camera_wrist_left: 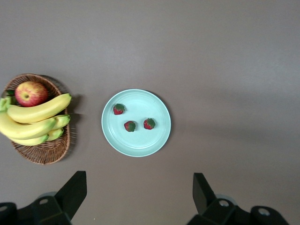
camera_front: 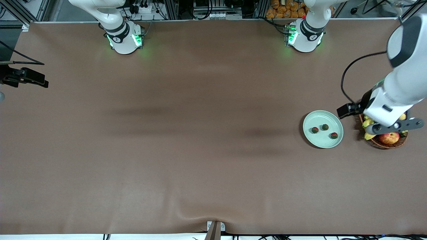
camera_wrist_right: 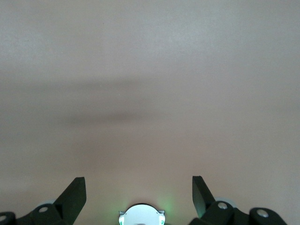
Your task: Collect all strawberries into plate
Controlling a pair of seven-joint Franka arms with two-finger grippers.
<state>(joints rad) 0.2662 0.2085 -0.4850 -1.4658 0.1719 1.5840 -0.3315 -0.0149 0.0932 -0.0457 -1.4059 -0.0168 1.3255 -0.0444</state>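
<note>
Three strawberries [camera_front: 315, 130] [camera_front: 325, 127] [camera_front: 334, 135] lie apart from each other on the mint-green plate [camera_front: 322, 114] toward the left arm's end of the table. The left wrist view shows the same berries [camera_wrist_left: 118, 109] [camera_wrist_left: 130, 126] [camera_wrist_left: 149, 123] on the plate [camera_wrist_left: 136, 149]. My left gripper [camera_wrist_left: 139, 176] is open and empty. It hangs high over bare table near the plate and the wicker basket, with its hand [camera_front: 395, 126] covering part of the basket in the front view. My right gripper [camera_wrist_right: 139, 180] is open and empty over bare table, with its own arm's base [camera_wrist_right: 140, 216] below it.
A wicker basket [camera_wrist_left: 44, 152] with bananas [camera_wrist_left: 37, 112] and a red-yellow apple [camera_wrist_left: 30, 93] stands beside the plate, toward the table's end; its rim [camera_front: 388, 144] shows past the left hand in the front view. Brown table cloth [camera_front: 200, 133] covers everything else.
</note>
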